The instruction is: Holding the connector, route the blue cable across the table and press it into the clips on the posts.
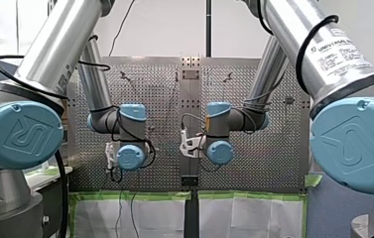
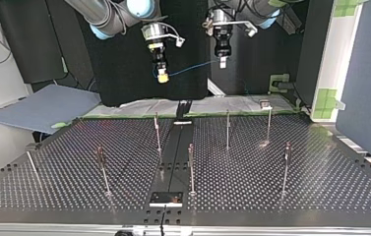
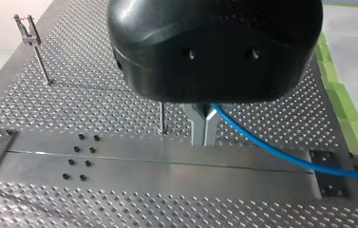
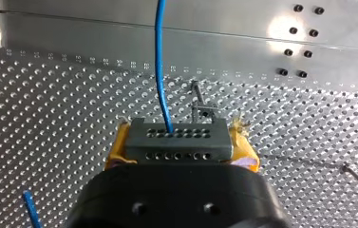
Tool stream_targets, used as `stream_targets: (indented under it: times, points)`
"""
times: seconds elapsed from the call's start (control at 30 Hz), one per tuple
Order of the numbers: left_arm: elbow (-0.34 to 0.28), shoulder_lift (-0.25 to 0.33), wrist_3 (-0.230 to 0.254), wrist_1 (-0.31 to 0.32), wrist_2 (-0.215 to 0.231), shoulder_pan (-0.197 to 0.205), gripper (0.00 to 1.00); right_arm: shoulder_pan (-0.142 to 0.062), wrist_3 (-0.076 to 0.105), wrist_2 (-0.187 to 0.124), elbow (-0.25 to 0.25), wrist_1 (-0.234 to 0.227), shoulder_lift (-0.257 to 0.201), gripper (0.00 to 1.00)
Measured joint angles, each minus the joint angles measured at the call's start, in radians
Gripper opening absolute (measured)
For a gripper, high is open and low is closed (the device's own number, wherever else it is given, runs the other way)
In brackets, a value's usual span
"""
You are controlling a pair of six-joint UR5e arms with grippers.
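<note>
Thin upright posts [image 2: 228,129] stand scattered across the perforated table [image 2: 321,187], well apart with open lanes between them, and the blue cable [image 2: 190,70] hangs strung high over the top view's far edge.

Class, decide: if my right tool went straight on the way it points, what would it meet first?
Probably the clipped post just past the connector, else the perforated table; depth is unclear.

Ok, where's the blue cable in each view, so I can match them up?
Front view: I cannot make it out.
Top view: blue cable hangs between my right gripper and left gripper.
Left wrist view: it leaves my left gripper sideways.
Right wrist view: it runs ahead from the connector.
Shared landmark: the table's smooth centre strip.
</note>
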Motion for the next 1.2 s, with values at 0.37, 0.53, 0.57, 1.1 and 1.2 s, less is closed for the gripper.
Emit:
stream_targets:
  times: [0.37, 0.53, 0.57, 1.1, 1.2]
  points:
    - [-0.047, -0.023, -0.02, -0.013, 0.0, 0.004, 0.0, -0.002, -0.002, 0.001, -0.006, 0.04, 0.094, 0.0]
    - [-0.048, -0.023, -0.02, -0.013, 0.0, 0.004, 0.0, -0.002, -0.003, 0.001, -0.007, 0.04, 0.125, 0.0]
    - [-0.048, -0.023, -0.02, -0.013, 0.0, 0.004, 0.0, -0.002, -0.003, 0.001, -0.007, 0.041, 0.126, 0.0]
    - [-0.053, 0.026, -0.055, -0.063, 0.025, 0.006, 0.0, 0.013, 0.006, -0.013, -0.047, 0.09, 0.08, 0.0]
    - [-0.052, 0.052, -0.057, -0.089, 0.009, 0.014, 0.0, 0.018, 0.025, -0.035, -0.056, 0.11, 0.054, 0.0]
